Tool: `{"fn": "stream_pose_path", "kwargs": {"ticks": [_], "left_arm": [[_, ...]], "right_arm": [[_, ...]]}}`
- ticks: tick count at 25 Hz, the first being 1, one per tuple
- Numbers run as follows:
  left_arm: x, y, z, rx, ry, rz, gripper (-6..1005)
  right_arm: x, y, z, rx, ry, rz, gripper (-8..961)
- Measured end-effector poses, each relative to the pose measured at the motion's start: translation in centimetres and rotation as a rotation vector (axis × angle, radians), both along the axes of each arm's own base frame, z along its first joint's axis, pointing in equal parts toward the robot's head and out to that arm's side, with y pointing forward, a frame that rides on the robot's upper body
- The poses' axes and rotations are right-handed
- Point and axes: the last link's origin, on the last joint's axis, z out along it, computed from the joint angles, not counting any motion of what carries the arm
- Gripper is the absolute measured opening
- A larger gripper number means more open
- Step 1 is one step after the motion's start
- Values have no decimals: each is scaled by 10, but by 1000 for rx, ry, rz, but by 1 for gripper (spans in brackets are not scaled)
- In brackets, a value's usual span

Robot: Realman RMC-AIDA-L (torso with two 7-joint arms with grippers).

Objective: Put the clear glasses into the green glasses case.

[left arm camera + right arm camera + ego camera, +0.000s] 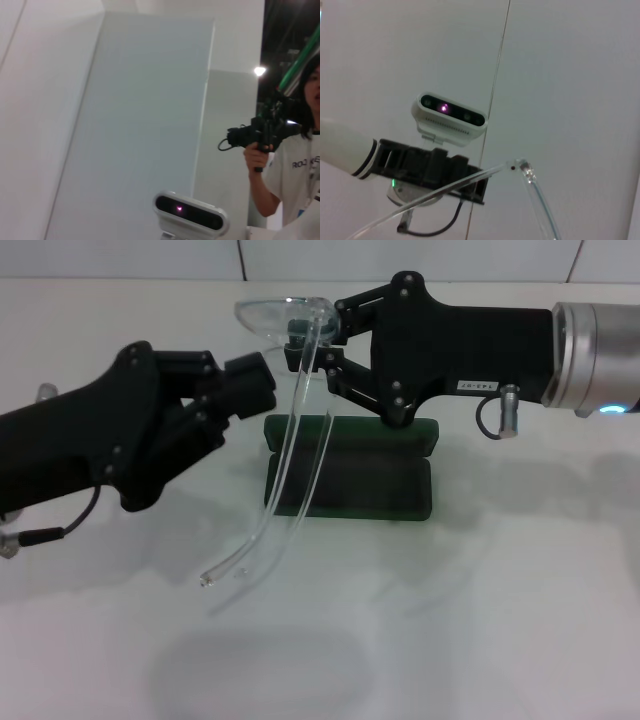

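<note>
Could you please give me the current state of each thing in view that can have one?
clear glasses: lifted off the table, front held by the right gripper, arms unfolded and hanging down in front of the case.
green glasses case: open, lying on the table, nothing inside it.
right gripper: shut on the glasses' front, above the case.
left gripper: raised beside the glasses, holding nothing.

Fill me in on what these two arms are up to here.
The right gripper holds the clear glasses by the front, up in the air above the table, with the long arms hanging down in front of the green glasses case. The case lies open behind them. The left gripper sits close beside the glasses, not visibly gripping them. The glasses are not yet in the case.
</note>
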Motion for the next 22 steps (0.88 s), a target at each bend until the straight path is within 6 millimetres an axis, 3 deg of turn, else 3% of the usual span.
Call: {"fn": "stream_pose_path", "kwargs": {"ticks": [22], "left_arm": [[8, -6, -6, -28, -17, -62, 84]], "right_arm": [[-1, 9, -13, -31, 15, -12, 115]]}}
